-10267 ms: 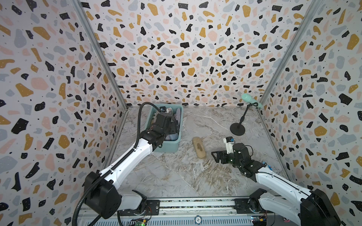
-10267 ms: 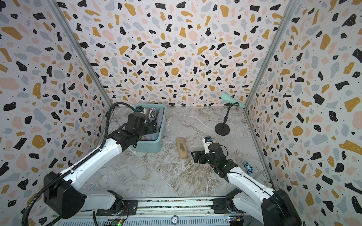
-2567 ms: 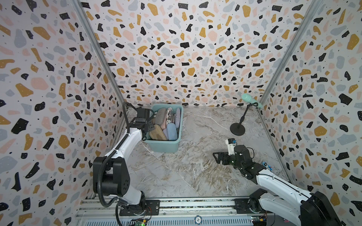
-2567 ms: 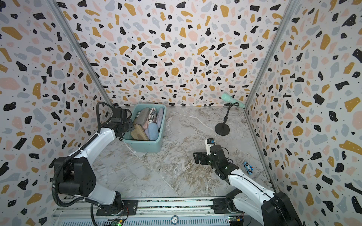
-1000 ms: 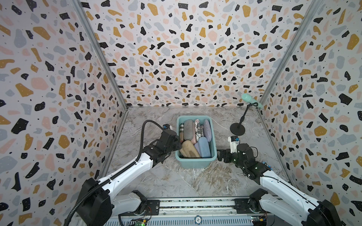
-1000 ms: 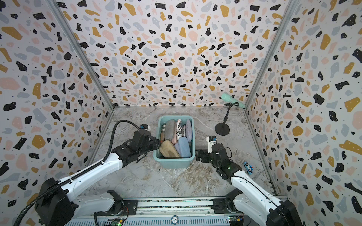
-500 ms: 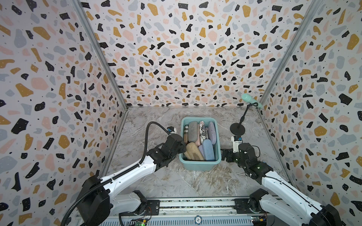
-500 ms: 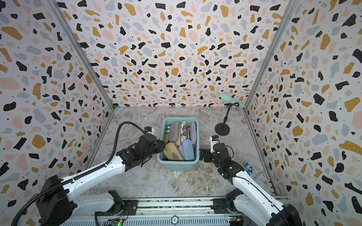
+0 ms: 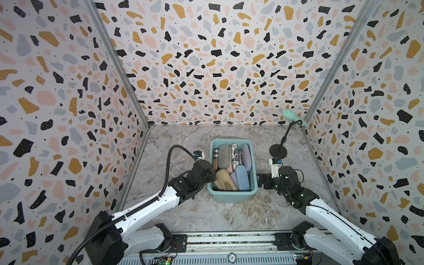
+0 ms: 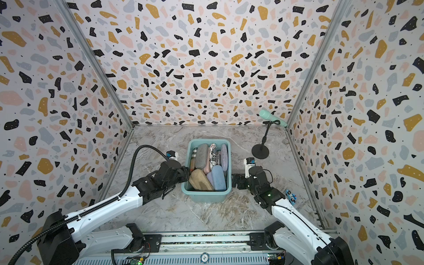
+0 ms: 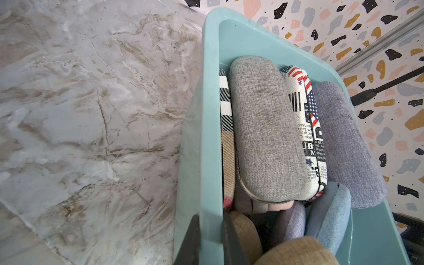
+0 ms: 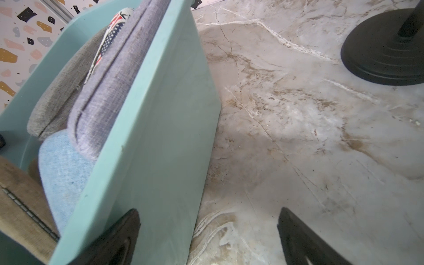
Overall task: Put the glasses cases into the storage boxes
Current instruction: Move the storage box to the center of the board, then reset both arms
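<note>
tub (image 9: 231,197): packed with glasses cases (image 9: 223,156) | left claw (image 11: 210,241): narrow, pinching tub's side wall, cases just past it | right claw (image 12: 208,212): wide, tub right beside one finger

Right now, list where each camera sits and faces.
Both top views: high above the arm bases, facing down at the teal tub; both arms show.
Left wrist: on the left arm, along the tub wall; left fingers straddle it.
Right wrist: on the right arm, at the tub's outer wall; right fingers spread.
All share the tub and grey case.
</note>
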`<state>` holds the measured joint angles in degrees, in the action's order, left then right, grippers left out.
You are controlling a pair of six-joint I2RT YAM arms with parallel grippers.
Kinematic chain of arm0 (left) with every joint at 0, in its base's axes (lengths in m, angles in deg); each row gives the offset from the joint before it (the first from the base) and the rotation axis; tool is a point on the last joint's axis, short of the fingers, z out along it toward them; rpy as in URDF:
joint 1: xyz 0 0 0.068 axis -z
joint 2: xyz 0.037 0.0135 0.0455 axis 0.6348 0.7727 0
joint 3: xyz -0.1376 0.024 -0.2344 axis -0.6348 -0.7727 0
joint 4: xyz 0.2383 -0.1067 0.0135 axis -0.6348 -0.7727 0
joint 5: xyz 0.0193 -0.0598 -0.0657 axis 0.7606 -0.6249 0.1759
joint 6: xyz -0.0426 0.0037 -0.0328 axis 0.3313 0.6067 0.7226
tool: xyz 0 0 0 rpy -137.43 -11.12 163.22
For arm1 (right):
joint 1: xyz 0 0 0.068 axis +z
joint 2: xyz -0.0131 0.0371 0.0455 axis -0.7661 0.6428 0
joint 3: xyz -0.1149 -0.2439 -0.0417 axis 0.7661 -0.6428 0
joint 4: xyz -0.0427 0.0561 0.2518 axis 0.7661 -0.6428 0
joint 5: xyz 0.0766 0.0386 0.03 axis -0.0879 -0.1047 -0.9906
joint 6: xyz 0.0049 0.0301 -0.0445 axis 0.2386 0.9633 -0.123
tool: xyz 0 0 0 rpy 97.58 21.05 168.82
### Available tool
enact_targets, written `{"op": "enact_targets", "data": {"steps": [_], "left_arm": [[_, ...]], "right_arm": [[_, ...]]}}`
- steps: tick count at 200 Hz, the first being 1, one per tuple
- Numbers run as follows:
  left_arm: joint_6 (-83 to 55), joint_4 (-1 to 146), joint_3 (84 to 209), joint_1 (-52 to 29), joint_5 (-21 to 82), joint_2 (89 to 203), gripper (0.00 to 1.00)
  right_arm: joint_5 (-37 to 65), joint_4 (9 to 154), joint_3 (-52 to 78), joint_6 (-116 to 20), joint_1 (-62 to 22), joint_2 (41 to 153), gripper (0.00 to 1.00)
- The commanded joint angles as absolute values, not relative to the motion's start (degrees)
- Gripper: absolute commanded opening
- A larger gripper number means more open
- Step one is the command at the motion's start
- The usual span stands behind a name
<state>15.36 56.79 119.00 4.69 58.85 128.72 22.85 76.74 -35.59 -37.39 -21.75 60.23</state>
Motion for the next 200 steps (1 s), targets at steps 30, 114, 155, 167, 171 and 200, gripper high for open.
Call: {"op": "enact_targets", "data": {"steps": [30, 114, 155, 167, 171, 200], "left_arm": [[6.59, 62.05, 124.54, 4.79, 64.42, 122.01, 0.77], [-4.67, 52.06, 125.72, 4.67, 78.92, 112.95, 0.99], [0.51, 55.21, 116.42, 4.64, 87.09, 111.42, 0.99], [-0.46, 57.01, 114.64, 4.7, 89.85, 110.86, 0.99], [-0.36, 57.61, 114.02, 4.67, 91.72, 110.72, 0.99], [-8.2, 67.08, 107.12, 4.67, 102.98, 108.32, 1.0]], "right_arm": [[26.9, 74.31, -31.9, -39.43, -22.6, 57.02, 1.0], [30.81, 81.87, -32.76, -34.92, -22.51, 45.03, 0.99], [42.08, 87.66, -38.04, -35.45, -22.51, 42.28, 0.99], [43.78, 89.98, -39.08, -37.24, -22.52, 42.14, 0.99], [44.59, 90.68, -39.39, -37.64, -22.49, 42.24, 0.99], [46.94, 98.77, -42.23, -45.77, -22.54, 41.99, 0.99]]}}
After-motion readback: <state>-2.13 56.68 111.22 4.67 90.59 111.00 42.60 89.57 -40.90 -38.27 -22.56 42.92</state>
